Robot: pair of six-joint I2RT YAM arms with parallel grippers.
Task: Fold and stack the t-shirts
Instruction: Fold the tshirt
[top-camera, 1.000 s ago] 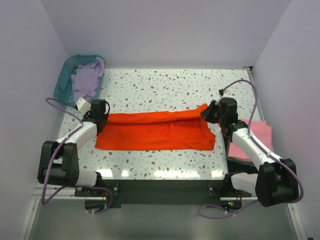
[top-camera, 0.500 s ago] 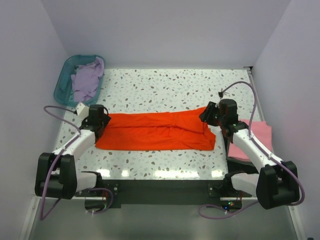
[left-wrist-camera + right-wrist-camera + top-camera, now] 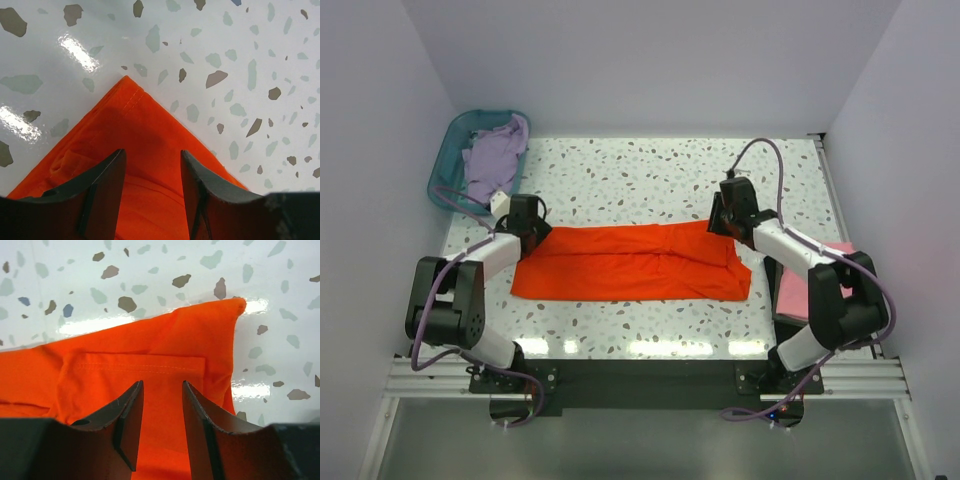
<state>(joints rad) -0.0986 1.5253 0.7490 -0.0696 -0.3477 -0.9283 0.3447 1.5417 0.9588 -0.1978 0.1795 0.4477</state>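
Top external view is showing the orange-red t-shirt [image 3: 635,262] lying flat as a long, folded band across the middle of the bench [image 3: 640,180], running from left to right. Its left end is coming to a pointed corner, and its right end is showing a stitched hem in the right wrist view.

Left gripper [image 3: 152,155] is sitting over that left corner with its fingers apart. Orange cloth is showing in the gap between them, and nothing is being pinched. Right gripper [image 3: 162,385] is hanging over the far right corner of the same shirt. Its jaws are likewise standing open, and the cloth beneath them is lying loose.

Light pink t-shirt [image 3: 792,295] is resting at the right edge of the bench, partly hidden by the right arm and just beside the orange one. Pale lavender t-shirt [image 3: 492,160] is lying crumpled inside the teal basket [image 3: 442,170] at the far left corner, draping over its rim, well apart from the other two.
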